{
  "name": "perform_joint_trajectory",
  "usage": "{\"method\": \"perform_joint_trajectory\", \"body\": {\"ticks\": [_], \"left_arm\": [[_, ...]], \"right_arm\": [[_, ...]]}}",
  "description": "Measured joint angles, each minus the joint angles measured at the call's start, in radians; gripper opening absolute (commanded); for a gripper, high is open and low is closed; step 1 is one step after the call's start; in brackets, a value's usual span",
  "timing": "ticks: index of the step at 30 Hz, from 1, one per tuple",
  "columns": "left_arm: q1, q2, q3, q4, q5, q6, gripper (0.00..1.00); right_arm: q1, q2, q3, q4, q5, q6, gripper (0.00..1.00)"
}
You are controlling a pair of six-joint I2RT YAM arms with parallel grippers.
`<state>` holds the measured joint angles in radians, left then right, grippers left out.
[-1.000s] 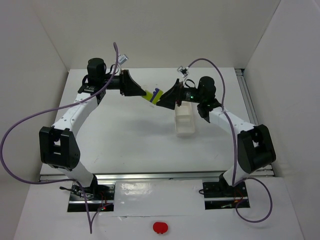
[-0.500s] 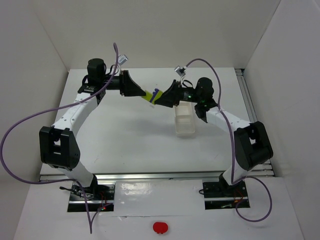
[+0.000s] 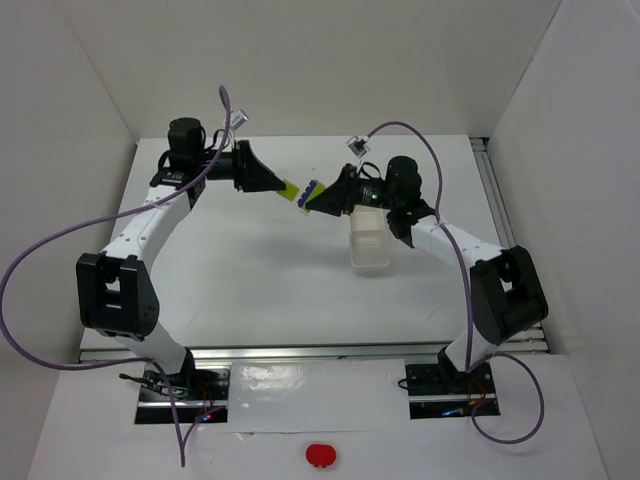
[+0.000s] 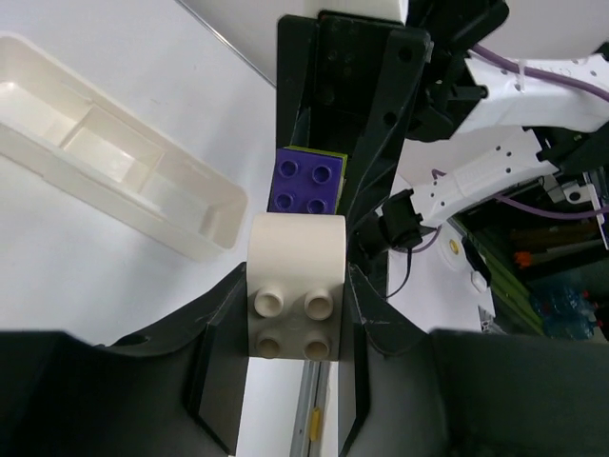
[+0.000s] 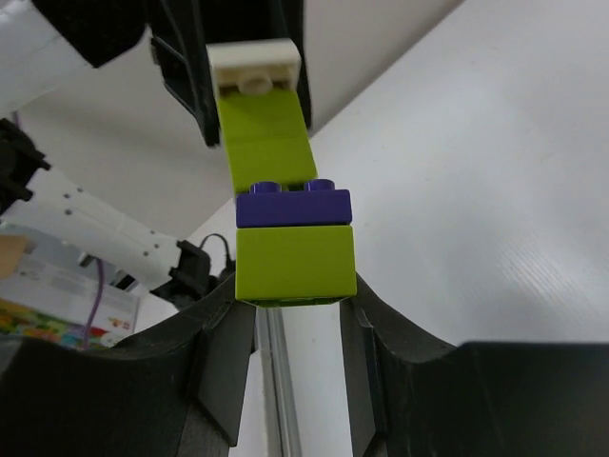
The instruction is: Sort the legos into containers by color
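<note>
Both grippers meet in the air over the table's far middle. In the left wrist view my left gripper (image 4: 296, 328) is shut on the cream-white lego (image 4: 295, 252). From above, a yellow-green piece (image 3: 290, 188) sticks out of the left gripper (image 3: 278, 184). My right gripper (image 5: 293, 297) is shut on a yellow-green lego (image 5: 295, 262) with the dark purple lego (image 5: 292, 205) stacked on it. The purple studs are bare, and a small gap separates the two halves. The white tray of containers (image 3: 368, 245) lies under the right wrist, its compartments (image 4: 114, 162) holding nothing.
White walls enclose the table on the left, the back and the right. Purple cables loop off both arms. A metal rail (image 3: 495, 190) runs along the table's right edge. The arm bases are bolted at the near edge.
My right gripper has moved in and shut on the yellow-green end of the stack. The left gripper has drawn back to the left, and the stack has parted between the purple and yellow-green pieces.
</note>
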<state>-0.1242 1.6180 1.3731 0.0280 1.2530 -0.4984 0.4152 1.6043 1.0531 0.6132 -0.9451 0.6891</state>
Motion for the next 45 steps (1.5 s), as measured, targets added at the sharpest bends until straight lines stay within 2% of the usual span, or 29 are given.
{"method": "perform_joint_trajectory", "body": {"ticks": [8, 11, 14, 17, 24, 26, 29, 32, 33, 34, 36, 41, 45], "left_arm": [[0.070, -0.019, -0.031, 0.047, -0.041, -0.059, 0.00], [0.072, -0.019, -0.029, 0.006, -0.087, -0.049, 0.00], [0.055, 0.006, 0.033, -0.160, -0.239, 0.026, 0.00], [-0.003, 0.066, 0.098, -0.286, -0.498, 0.089, 0.00], [-0.120, 0.251, 0.063, -0.423, -0.894, 0.107, 0.00], [-0.145, 0.300, 0.056, -0.454, -0.999, 0.106, 0.08], [-0.174, 0.347, 0.056, -0.479, -1.113, 0.100, 0.26], [-0.198, 0.366, 0.095, -0.500, -1.209, 0.105, 0.58], [-0.207, 0.378, 0.113, -0.505, -1.238, 0.103, 0.87], [-0.216, 0.391, 0.126, -0.509, -1.264, 0.109, 0.92], [-0.229, 0.410, 0.142, -0.532, -1.302, 0.107, 1.00], [-0.255, 0.411, 0.211, -0.644, -1.357, 0.108, 1.00], [-0.259, 0.328, 0.301, -0.705, -1.347, 0.137, 1.00]], "right_arm": [[-0.001, -0.065, -0.045, -0.224, 0.174, -0.157, 0.00], [-0.001, -0.068, -0.045, -0.302, 0.237, -0.198, 0.00], [-0.001, -0.076, -0.045, -0.383, 0.302, -0.233, 0.00], [-0.001, -0.093, -0.046, -0.451, 0.363, -0.260, 0.00], [-0.008, -0.145, -0.077, -0.515, 0.416, -0.292, 0.00], [-0.008, -0.157, -0.089, -0.533, 0.421, -0.298, 0.00], [-0.012, -0.167, -0.107, -0.547, 0.431, -0.304, 0.00], [-0.016, -0.168, -0.113, -0.563, 0.439, -0.307, 0.00], [-0.016, -0.168, -0.113, -0.566, 0.440, -0.309, 0.00], [-0.016, -0.168, -0.113, -0.568, 0.441, -0.310, 0.00], [-0.018, -0.168, -0.113, -0.575, 0.443, -0.312, 0.00], [-0.023, -0.169, -0.113, -0.586, 0.451, -0.319, 0.00], [-0.027, -0.175, -0.113, -0.590, 0.429, -0.334, 0.00]]}}
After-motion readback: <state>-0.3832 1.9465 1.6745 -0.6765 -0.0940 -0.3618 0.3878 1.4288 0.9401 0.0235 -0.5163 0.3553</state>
